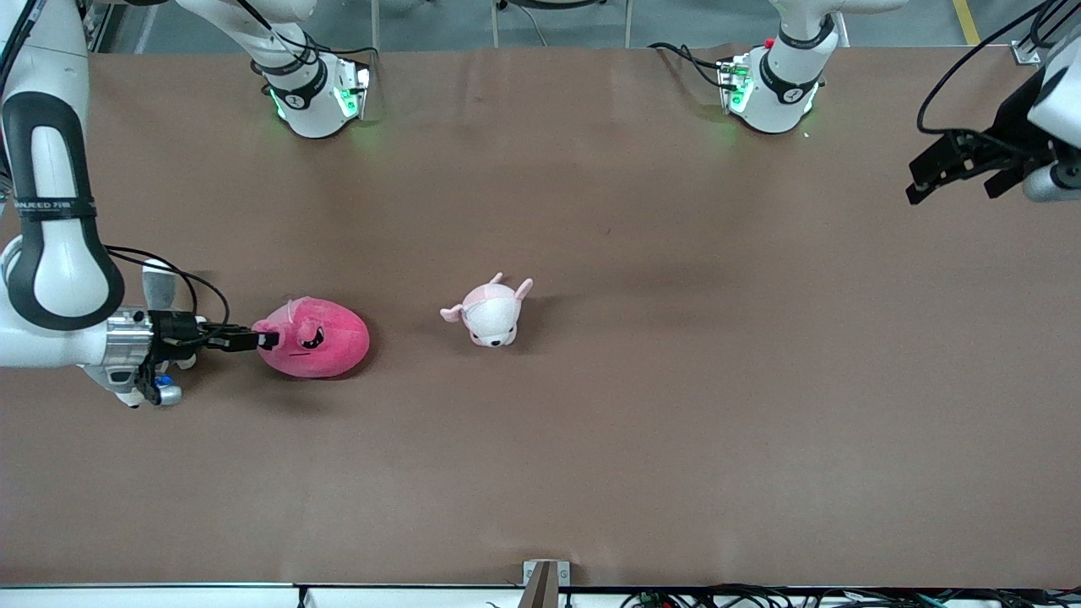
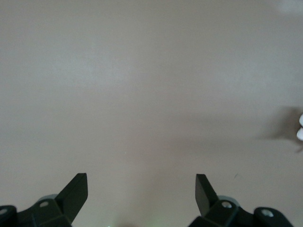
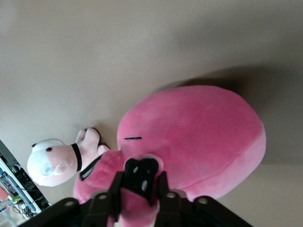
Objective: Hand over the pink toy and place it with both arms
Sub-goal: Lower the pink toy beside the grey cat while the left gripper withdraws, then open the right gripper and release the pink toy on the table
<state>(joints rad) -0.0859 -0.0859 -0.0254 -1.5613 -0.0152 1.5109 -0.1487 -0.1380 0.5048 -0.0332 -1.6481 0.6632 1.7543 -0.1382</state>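
From the front, the pink toy [image 1: 314, 338] lay on the table [image 1: 642, 439] toward the right arm's end, its long axis running toward the small pale plush [image 1: 490, 312] beside it. The right gripper [image 1: 263, 339] was pinched on the toy's edge; the left gripper [image 1: 958, 167] waited well apart. The left wrist view showed the left gripper [image 2: 141, 189] spread over bare table. In the right wrist view, the right gripper [image 3: 140, 182] was clamped on the pink toy [image 3: 199, 137].

— Setting?
— A robotics lab, by my reckoning. I work at a wide bench [image 1: 676, 422] under plain brown covering; two arm bases [image 1: 314, 93] with green status lights are bolted along its edge.
— Further evidence?
— Loose black cables [image 1: 760, 598] along the front rim.
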